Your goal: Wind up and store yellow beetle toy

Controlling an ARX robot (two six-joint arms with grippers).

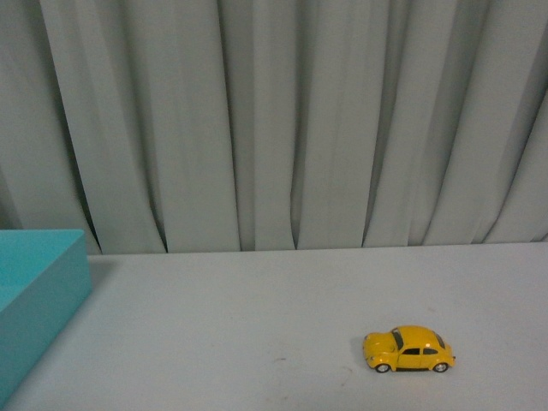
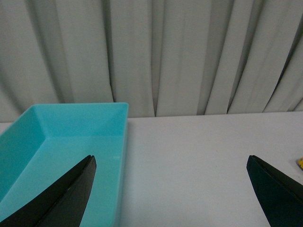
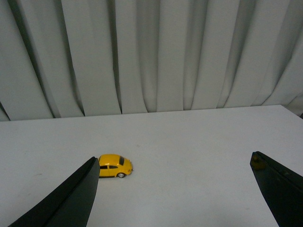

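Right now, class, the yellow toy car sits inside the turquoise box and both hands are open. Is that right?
No: the front view shows the toy car on the table, outside the box, to its right. The left hand and right hand are open.

You'll find the beetle toy (image 1: 408, 349) on the counter (image 1: 257, 325), near the front and to the right. Its nose seems to point toward the bin (image 1: 43, 291) at the left edge, well apart. A curtain (image 1: 274, 120) hangs behind the counter.
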